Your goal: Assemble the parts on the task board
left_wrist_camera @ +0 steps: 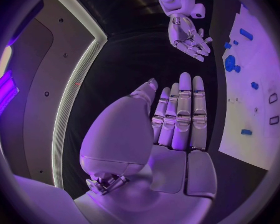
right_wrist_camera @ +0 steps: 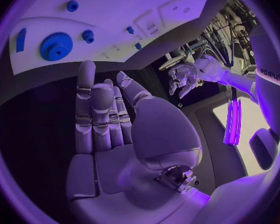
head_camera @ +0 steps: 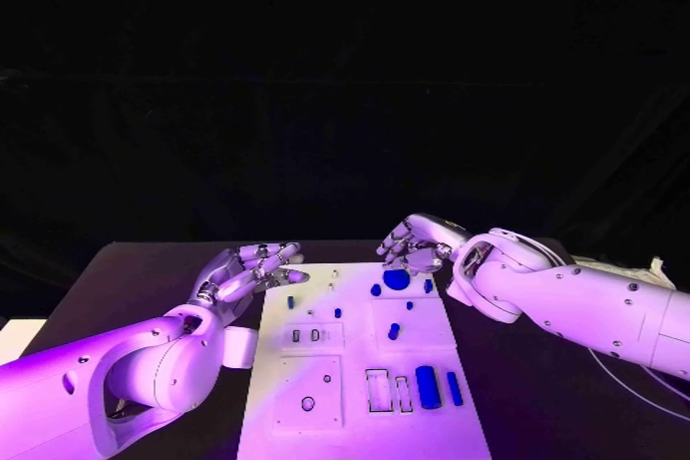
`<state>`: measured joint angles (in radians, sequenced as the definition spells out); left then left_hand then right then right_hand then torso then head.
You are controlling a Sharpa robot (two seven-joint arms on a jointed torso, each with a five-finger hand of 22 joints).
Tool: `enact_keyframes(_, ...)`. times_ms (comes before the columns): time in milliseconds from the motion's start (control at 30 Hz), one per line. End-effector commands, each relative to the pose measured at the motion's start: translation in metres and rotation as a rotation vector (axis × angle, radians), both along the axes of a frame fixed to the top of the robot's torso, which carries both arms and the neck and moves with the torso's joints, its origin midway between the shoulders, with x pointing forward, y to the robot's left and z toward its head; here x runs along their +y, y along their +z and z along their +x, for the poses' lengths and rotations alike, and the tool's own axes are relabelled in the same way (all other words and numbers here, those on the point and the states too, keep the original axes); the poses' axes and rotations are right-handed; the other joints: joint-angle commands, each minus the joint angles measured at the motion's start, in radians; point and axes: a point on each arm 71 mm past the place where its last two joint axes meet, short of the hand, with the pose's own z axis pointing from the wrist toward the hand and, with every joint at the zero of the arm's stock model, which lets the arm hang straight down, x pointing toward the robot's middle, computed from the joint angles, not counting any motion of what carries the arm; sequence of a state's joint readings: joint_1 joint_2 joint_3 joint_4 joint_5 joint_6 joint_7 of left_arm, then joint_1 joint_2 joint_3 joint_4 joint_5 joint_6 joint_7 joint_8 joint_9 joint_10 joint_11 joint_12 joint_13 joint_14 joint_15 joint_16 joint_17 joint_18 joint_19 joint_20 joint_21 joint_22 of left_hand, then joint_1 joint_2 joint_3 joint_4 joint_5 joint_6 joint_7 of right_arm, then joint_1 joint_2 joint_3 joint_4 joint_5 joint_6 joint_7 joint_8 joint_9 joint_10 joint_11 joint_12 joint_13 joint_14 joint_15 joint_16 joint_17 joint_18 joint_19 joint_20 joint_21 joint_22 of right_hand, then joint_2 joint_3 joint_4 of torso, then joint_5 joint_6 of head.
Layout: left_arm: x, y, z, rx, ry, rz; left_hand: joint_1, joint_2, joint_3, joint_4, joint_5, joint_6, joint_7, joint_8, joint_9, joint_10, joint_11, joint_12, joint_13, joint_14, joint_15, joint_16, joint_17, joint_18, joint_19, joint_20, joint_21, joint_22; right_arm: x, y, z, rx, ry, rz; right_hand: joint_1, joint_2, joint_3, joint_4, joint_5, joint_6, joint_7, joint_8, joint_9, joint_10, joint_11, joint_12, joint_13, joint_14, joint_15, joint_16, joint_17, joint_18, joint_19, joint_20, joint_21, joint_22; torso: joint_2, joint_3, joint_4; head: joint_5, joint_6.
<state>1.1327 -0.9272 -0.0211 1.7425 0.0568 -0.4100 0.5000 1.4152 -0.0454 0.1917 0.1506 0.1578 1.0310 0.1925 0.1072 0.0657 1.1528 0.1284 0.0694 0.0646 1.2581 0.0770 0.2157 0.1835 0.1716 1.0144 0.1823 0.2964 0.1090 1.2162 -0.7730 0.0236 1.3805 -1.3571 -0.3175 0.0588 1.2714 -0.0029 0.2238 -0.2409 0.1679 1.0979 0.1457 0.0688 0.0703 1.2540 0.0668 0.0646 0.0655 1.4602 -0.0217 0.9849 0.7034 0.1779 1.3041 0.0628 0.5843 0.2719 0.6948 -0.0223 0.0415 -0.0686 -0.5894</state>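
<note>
Faintly, "sharpa" marks the left arm (right_wrist_camera: 272,74).

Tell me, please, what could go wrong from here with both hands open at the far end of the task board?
1. The right hand hovers close above the blue gear; closing in, its spread fingers might knock the small blue pieces beside it.
2. The left hand hovers well above the task board's far left edge and, coming down, could nudge the board itself.
</note>
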Motion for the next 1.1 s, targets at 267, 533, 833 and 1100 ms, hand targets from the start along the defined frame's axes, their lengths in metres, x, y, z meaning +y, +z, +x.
enact_keyframes(267, -0.011, 0.013, -0.01, 0.008, -0.065, -0.049, -0.004, -0.01, 0.008, -0.002, -0.007, -0.004, 0.007, -0.007, -0.001, -0.004, 0.008, -0.006, -0.001, -0.007, -0.001, -0.006, 0.003, 0.011, -0.002, 0.007, -0.007, -0.003, 0.009, 0.001, 0.003, -0.071, -0.006, -0.324, -0.002, -0.029, 0.059, 0.023, -0.006, -0.01, -0.002, -0.004, 0.0, -0.051, 0.01, -0.002, -0.001, 0.038, 0.01, 0.141, 0.16, -0.048, 0.088, 0.012, 0.374, 0.411, 0.037, -0.0057, 0.0142, -0.01, 0.005)
enact_keyframes(533, -0.013, 0.016, -0.013, 0.006, -0.067, -0.049, -0.007, -0.014, 0.008, -0.003, -0.007, -0.009, 0.01, -0.014, -0.001, -0.011, 0.011, -0.008, -0.001, -0.011, 0.002, -0.011, 0.005, 0.011, -0.004, 0.009, -0.011, -0.006, 0.015, 0.0, 0.004, -0.071, 0.009, -0.378, -0.004, -0.057, 0.098, 0.055, -0.03, -0.018, -0.001, -0.005, 0.0, -0.066, 0.014, -0.002, -0.002, 0.047, 0.017, 0.264, 0.305, -0.073, 0.098, 0.028, 0.569, 0.641, 0.049, -0.0049, 0.022, -0.012, 0.004)
enact_keyframes(833, -0.012, 0.016, -0.013, 0.007, -0.063, -0.046, -0.01, -0.017, 0.008, -0.005, -0.007, -0.014, 0.014, -0.02, -0.001, -0.02, 0.015, -0.009, -0.001, -0.016, 0.006, -0.018, 0.008, 0.011, -0.007, 0.012, -0.015, -0.009, 0.02, -0.004, 0.004, -0.058, 0.034, -0.406, 0.005, -0.071, 0.119, 0.076, -0.032, -0.017, 0.0, -0.004, 0.001, -0.079, 0.018, -0.003, -0.003, 0.043, 0.022, 0.295, 0.338, -0.074, 0.081, 0.036, 0.614, 0.686, 0.061, 0.0011, 0.0242, -0.003, 0.001)
enact_keyframes(1100, -0.012, 0.016, -0.013, 0.009, -0.06, -0.043, -0.011, -0.017, 0.009, -0.007, -0.007, -0.016, 0.016, -0.025, -0.001, -0.025, 0.017, -0.008, 0.0, -0.021, 0.008, -0.023, 0.01, 0.01, -0.011, 0.014, -0.018, -0.011, 0.022, -0.006, 0.004, -0.05, 0.036, -0.425, 0.007, -0.071, 0.13, 0.094, -0.046, -0.01, 0.0, -0.003, 0.003, -0.076, 0.018, -0.002, -0.002, 0.043, 0.022, 0.31, 0.354, -0.075, 0.074, 0.039, 0.636, 0.708, 0.069, 0.0043, 0.026, 0.001, 0.007)
